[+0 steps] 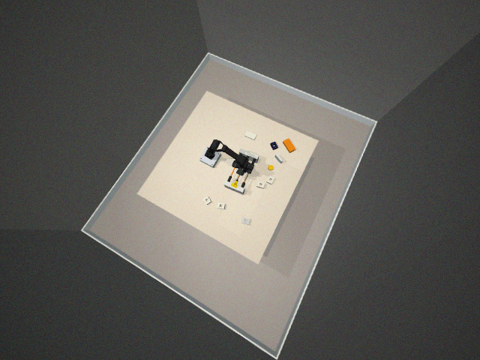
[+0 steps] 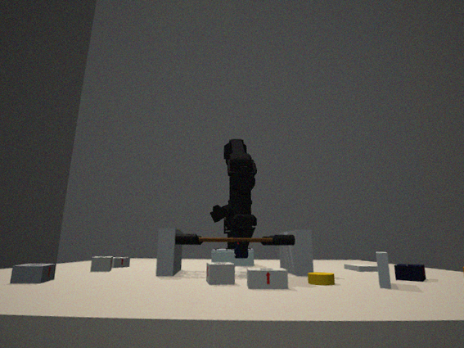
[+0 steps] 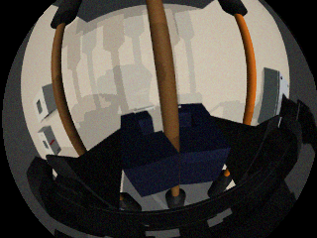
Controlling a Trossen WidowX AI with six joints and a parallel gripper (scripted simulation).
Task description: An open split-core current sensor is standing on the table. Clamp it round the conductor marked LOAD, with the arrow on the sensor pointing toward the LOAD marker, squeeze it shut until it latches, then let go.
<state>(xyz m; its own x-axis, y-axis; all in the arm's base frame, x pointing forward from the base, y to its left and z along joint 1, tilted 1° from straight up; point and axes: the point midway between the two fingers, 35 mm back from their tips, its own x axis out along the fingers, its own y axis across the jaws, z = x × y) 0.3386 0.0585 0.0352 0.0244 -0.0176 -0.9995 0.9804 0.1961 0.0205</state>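
The dark blue split-core sensor (image 3: 204,161) (image 2: 238,251) sits around the middle conductor (image 3: 162,64), its two halves meeting along a seam at the front. Two more conductors run to the left (image 3: 57,74) and right (image 3: 251,64). My gripper (image 3: 164,126) (image 2: 238,245) (image 1: 244,168) is shut on the sensor, one black finger against each side. A yellow marker (image 1: 234,184) lies on the near end block (image 1: 240,190), in line with the middle conductor; its lettering is too small to read. The sensor's arrow direction cannot be read, and its latch is not visible.
The far end block (image 2: 298,254) stands behind the arm. White blocks (image 2: 255,280) (image 2: 226,274) stand beside the conductors. A yellow disc (image 1: 270,167) (image 2: 320,279), a thin upright slab (image 2: 383,269), a navy block (image 2: 409,272) and an orange block (image 1: 289,145) stand farther off.
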